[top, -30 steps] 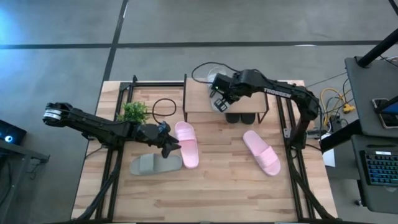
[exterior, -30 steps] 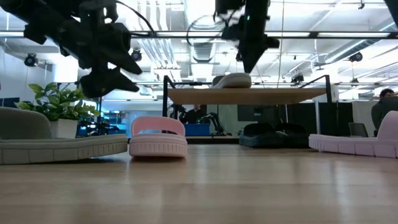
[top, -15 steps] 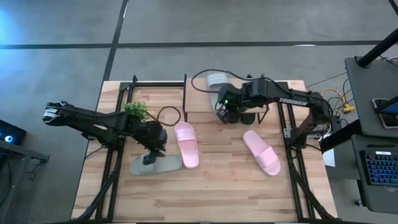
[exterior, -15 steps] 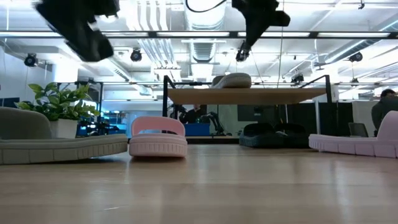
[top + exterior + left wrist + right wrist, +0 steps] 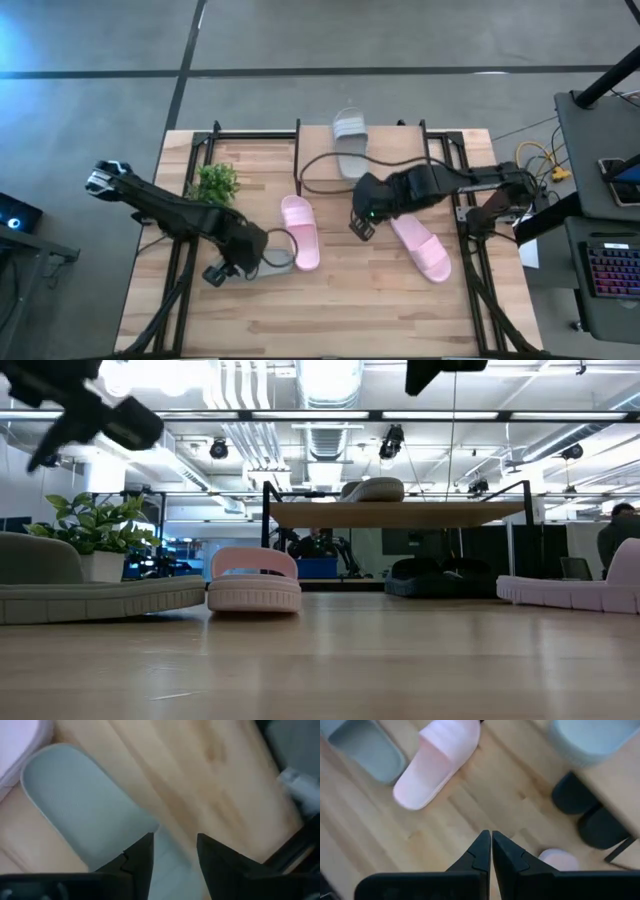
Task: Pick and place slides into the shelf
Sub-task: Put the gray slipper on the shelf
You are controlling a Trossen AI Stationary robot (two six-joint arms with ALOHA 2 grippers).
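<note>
Hovering at lower left of the high view, the left gripper (image 5: 222, 272), fingers parted, should straddle the grey slide (image 5: 272, 262) squarely before closing; the shelf (image 5: 318, 165) waits at upper centre, while the right gripper (image 5: 360, 227) hangs closed and empty mid-surface.

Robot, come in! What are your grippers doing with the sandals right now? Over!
Left gripper open over grey slide. Right gripper shut, empty, between the pink slides. One grey slide atop the shelf. Nothing in the way.
</note>
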